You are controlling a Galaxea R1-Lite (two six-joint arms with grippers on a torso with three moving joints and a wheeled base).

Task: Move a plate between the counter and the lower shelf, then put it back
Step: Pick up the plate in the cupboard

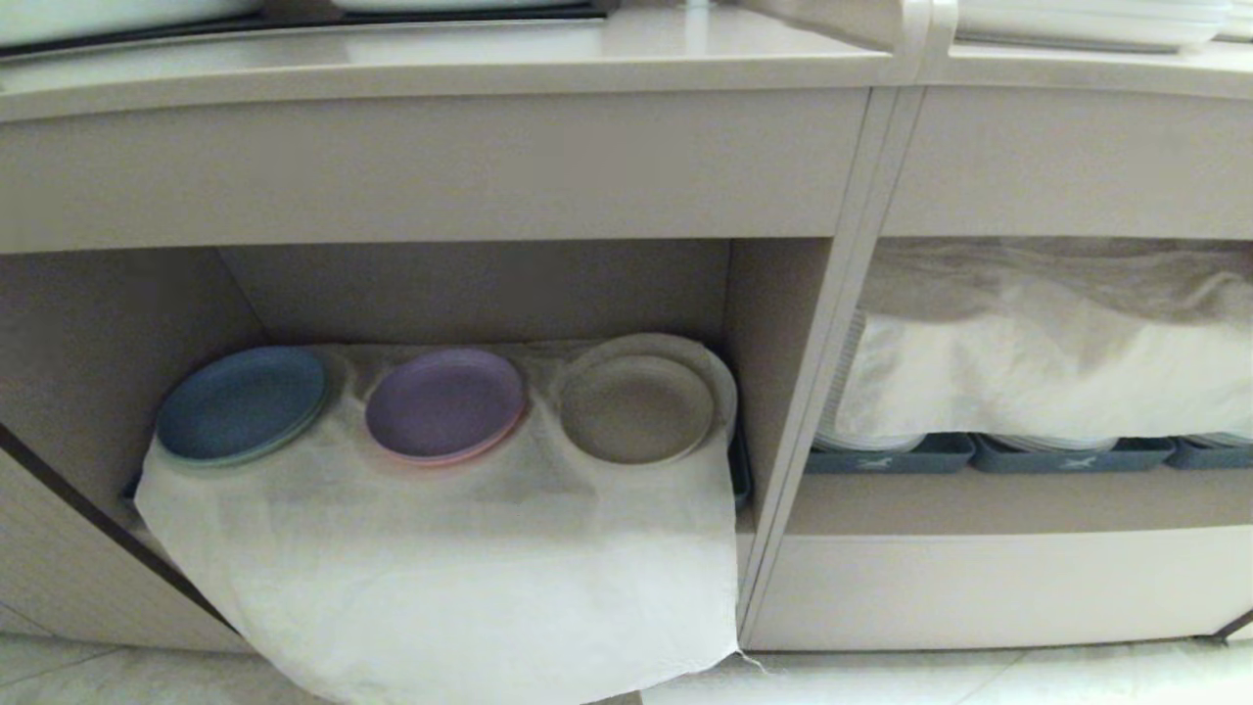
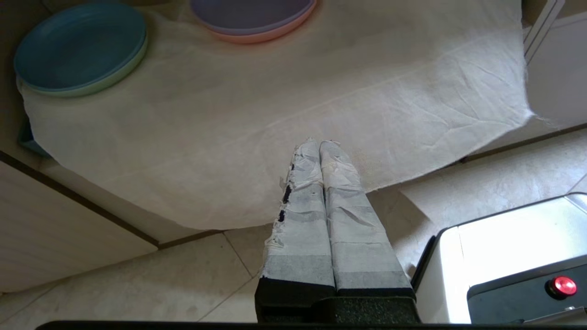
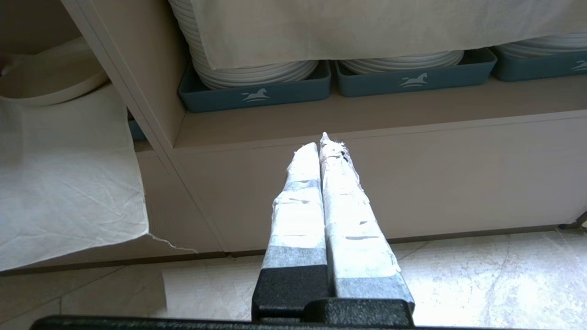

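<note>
The cream-beige plate point(image 1: 636, 408) lies on the white cloth point(image 1: 460, 578) in the lower shelf point(image 1: 470, 294), rightmost of three plates; part of its rim point(image 3: 50, 78) shows in the right wrist view. The counter point(image 1: 440, 64) runs across the top of the head view. My left gripper point(image 2: 319, 144) is shut and empty, low before the cloth's hanging front, well short of the plates. My right gripper point(image 3: 319, 145) is shut and empty, in front of the cabinet base under the neighbouring bay. Neither arm shows in the head view.
A blue plate point(image 1: 242, 403) and a purple plate point(image 1: 445, 404) lie left of the cream one. The right bay holds white plate stacks point(image 3: 257, 68) in blue-grey trays point(image 3: 257, 94) under a cloth. A divider post point(image 1: 822, 343) separates the bays. My base point(image 2: 504, 256) stands on the tiled floor.
</note>
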